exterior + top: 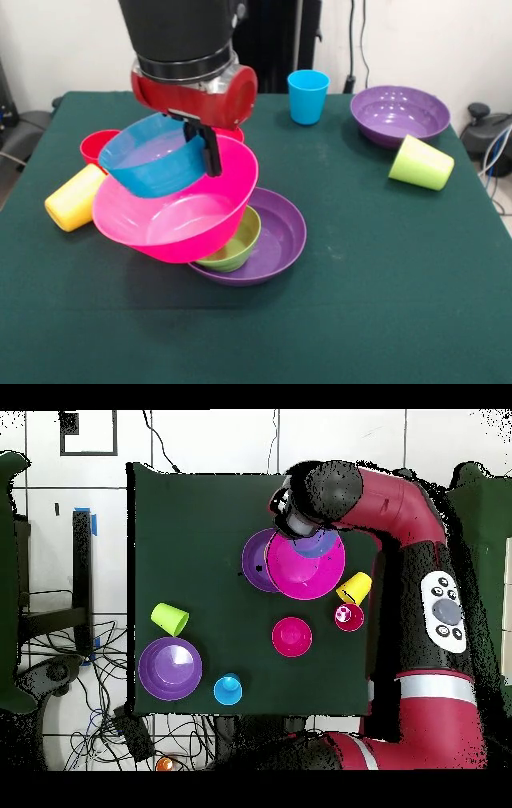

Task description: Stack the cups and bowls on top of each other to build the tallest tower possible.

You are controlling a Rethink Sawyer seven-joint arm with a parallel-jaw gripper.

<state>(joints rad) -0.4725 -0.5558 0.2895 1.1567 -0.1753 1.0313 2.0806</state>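
Observation:
My gripper (205, 160) is shut on the rim of the medium blue bowl (152, 164), which is tilted in the air above the large pink bowl (176, 218). The pink bowl leans on the small green bowl (238, 244), which sits in a shallow purple bowl (282, 234). This tower also shows in the overhead view, pink bowl (305, 569) over purple bowl (255, 560), with the arm's wrist above it. A yellow cup (74, 198) lies on its side left of the tower.
A red cup (94, 146) stands behind the yellow cup. A red bowl (291, 636) sits behind the gripper. A blue cup (308, 96) stands at the back. The second purple bowl (400, 116) is back right, with a lime green cup (422, 162) on its side beside it.

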